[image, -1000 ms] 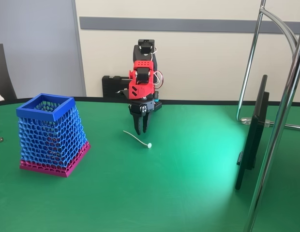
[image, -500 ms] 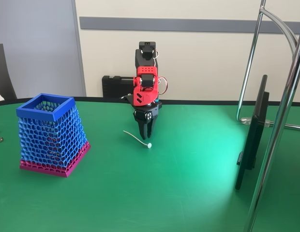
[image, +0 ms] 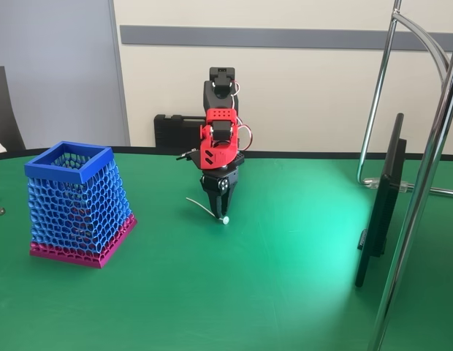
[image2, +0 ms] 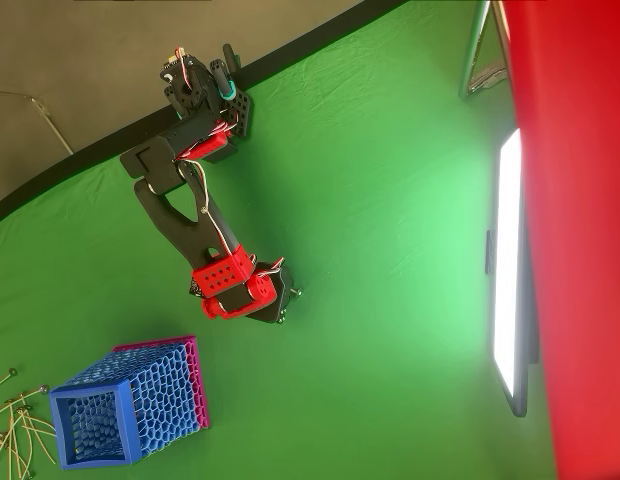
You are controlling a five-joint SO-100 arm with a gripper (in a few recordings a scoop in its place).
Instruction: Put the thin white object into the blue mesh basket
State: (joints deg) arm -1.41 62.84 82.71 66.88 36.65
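Since a second ago the red-and-black two-finger gripper (image: 218, 213) has dropped from hovering above the green felt table (image: 285, 285) to having its tips right at the surface, and it has shifted slightly right in the fixed view. The fingers, spread a little a second ago, now read as nearly together, pinched around the knob end of the thin white curved stick with a small round knob (image: 207, 210).

Whether they actually have hold of the stick I cannot tell; the tips cover the contact point. The stick lies flat on the felt at the same spot and angle as before, free tail pointing left-up in the fixed view, knob just below the fingertips. So no lift yet.

In the overhead view the wrist block (image2: 240, 290) hides both the tips and the stick, so no confirmation from there.

The tall blue honeycomb-mesh basket with a solid square rim and magenta base (image: 77, 205) sits well apart to the left in the fixed view, upright, unmoved.

Read: the approach is done and we are at the grasp step. The stick is very thin, so slip-out on closing or lifting is the main risk. Next comes a lift, a carry left and a release over the rim.
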